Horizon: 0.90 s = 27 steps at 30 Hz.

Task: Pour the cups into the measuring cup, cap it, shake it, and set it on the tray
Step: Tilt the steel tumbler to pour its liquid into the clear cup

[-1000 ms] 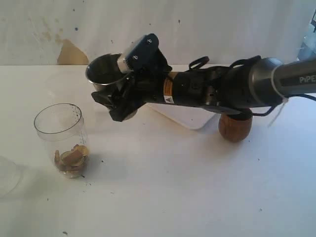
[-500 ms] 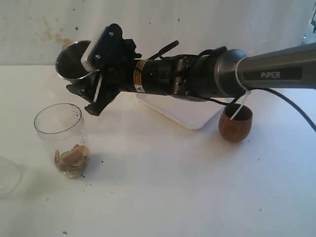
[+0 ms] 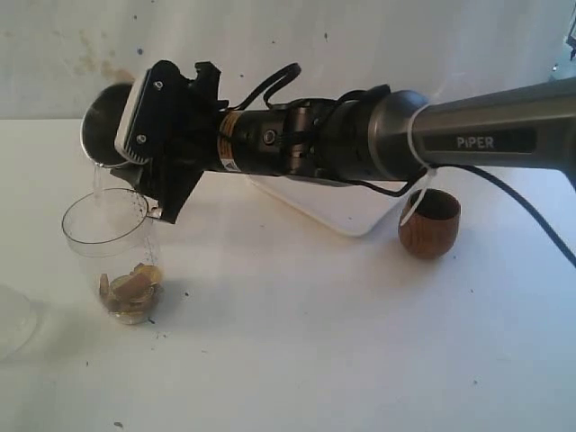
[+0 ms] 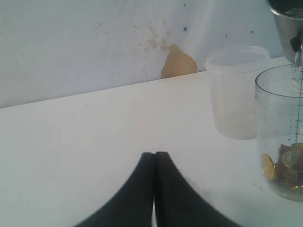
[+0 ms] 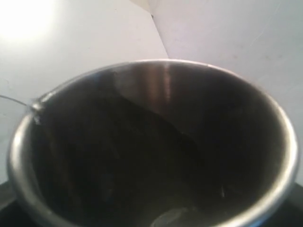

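My right gripper (image 3: 137, 169) is shut on the steel tumbler (image 3: 101, 135), which is tipped over the mouth of the clear measuring cup (image 3: 112, 252). A thin stream of liquid falls from the tumbler's rim into it. Gold coins and brown bits (image 3: 131, 286) lie at the measuring cup's bottom. The right wrist view is filled by the tumbler's dark inside (image 5: 156, 85). The brown wooden cup (image 3: 430, 223) stands upright to the right, beside the white tray (image 3: 335, 209). My left gripper (image 4: 155, 154) is shut and empty above bare table, with the measuring cup (image 4: 284, 137) and tumbler (image 4: 289, 26) off to its side.
A frosted plastic cup (image 4: 236, 94) stands close behind the measuring cup; another clear thing shows at the exterior view's lower left edge (image 3: 13, 319). A wall with a brown patch (image 4: 177, 61) backs the white table. My right arm (image 3: 378, 144) stretches across above the tray.
My right arm has swung left with the steel tumbler and tipped it over the measuring cup; a stream now falls from it. The left gripper has stayed shut.
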Tool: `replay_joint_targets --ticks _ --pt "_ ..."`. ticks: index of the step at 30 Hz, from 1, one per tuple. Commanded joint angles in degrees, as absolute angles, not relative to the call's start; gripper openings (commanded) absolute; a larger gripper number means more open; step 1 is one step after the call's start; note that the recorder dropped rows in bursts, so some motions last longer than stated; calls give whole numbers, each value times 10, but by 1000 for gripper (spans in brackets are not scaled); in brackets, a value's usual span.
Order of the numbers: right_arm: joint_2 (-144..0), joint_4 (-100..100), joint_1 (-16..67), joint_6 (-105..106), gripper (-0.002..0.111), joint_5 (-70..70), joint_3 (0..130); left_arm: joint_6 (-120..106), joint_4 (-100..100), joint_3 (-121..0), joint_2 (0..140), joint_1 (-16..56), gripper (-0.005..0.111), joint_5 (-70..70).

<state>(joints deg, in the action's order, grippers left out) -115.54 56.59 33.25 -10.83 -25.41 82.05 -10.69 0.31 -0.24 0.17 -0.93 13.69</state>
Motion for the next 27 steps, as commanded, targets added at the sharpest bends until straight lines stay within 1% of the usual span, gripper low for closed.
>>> replay_joint_targets --ticks 1,14,27 --pt "-1149 555 338 -43 0 -272 829 -106 3 0 0 -6 1 133" --pt "-1149 555 339 54 0 -271 829 -106 3 0 0 -6 1 133" --pt "-1149 555 339 79 0 -268 852 -106 3 0 0 -6 1 133"
